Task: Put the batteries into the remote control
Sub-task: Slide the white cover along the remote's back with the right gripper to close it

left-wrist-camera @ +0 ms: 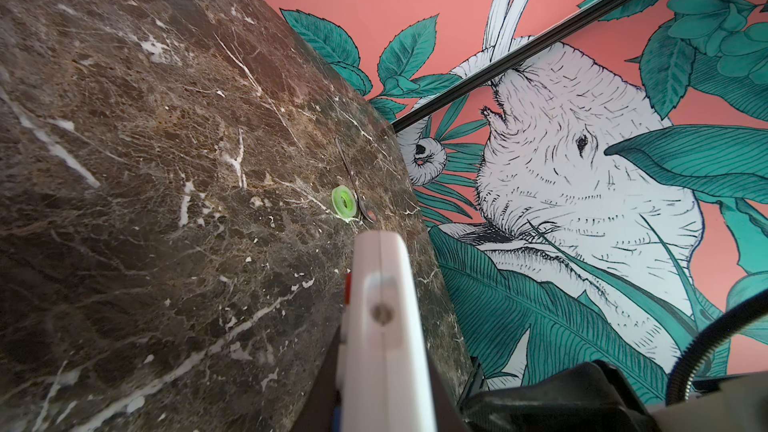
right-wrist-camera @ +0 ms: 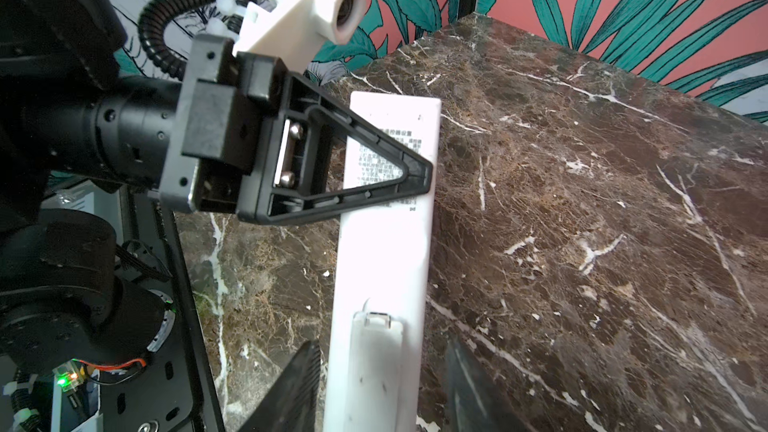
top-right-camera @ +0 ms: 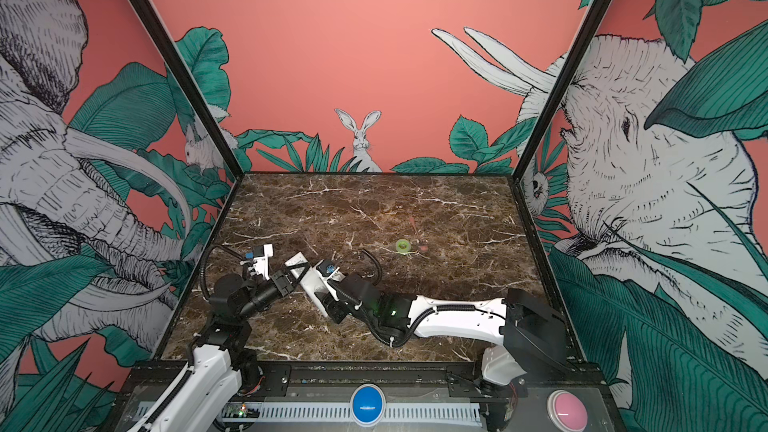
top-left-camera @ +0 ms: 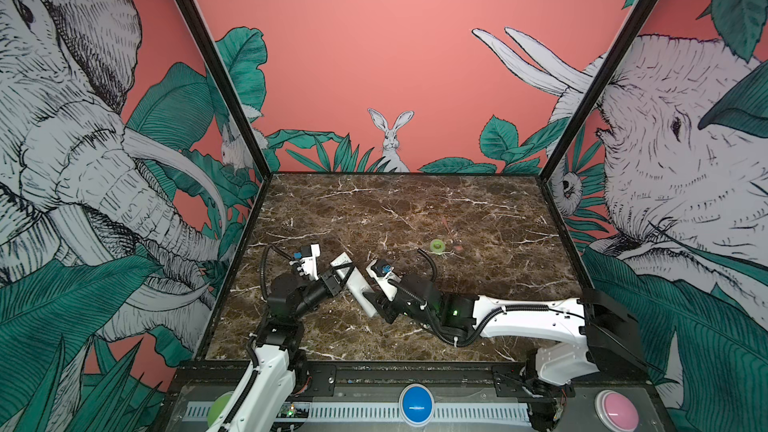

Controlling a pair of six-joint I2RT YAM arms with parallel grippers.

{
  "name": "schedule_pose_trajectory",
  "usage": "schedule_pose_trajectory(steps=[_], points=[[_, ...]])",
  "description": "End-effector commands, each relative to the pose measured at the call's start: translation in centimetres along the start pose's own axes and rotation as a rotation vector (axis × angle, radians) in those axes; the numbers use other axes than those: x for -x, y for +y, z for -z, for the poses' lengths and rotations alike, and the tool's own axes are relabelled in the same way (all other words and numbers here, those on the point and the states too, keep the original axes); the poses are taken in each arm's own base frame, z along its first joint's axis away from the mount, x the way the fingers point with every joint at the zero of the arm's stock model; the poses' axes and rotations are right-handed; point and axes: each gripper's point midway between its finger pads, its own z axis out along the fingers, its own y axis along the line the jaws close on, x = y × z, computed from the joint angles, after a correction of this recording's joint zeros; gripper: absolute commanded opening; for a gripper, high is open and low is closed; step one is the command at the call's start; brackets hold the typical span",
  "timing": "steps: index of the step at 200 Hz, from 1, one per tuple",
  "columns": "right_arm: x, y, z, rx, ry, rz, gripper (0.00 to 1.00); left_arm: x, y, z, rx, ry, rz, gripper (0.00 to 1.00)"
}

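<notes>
remote control [right-wrist-camera: 386, 251] is held off the table [top-left-camera: 415, 209], about 8 o'clock of table centre in both top views. left gripper [right-wrist-camera: 419, 168] is clamped tight across its 11 o'clock end. right gripper [right-wrist-camera: 382, 392] is parted, jaws straddling the 5 o'clock end, with a gap seen on one side. risk: with only one end held, the remote could be pivoted or dragged if snagged by a right finger on retreat. battery cover [right-wrist-camera: 376, 351] looks seated, but the latch is unconfirmed and it could be popped. batteries are not seen in any view.
</notes>
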Motion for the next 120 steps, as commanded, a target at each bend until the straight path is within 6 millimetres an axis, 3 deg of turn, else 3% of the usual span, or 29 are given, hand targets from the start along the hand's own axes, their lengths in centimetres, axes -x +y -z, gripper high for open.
schedule_pose_trajectory(steps=[1, 120], points=[[0.3, -0.8, 0.3, -0.022, 0.009, -0.001, 0.48, 0.5, -1.4, 0.1, -0.048, -0.009, -0.04, 0.0], [-1.9, -1.5, -1.9, 0.001, 0.087, -0.067, 0.46, 0.4, -1.6, 0.1, -0.053, -0.003, -0.044, 0.0]])
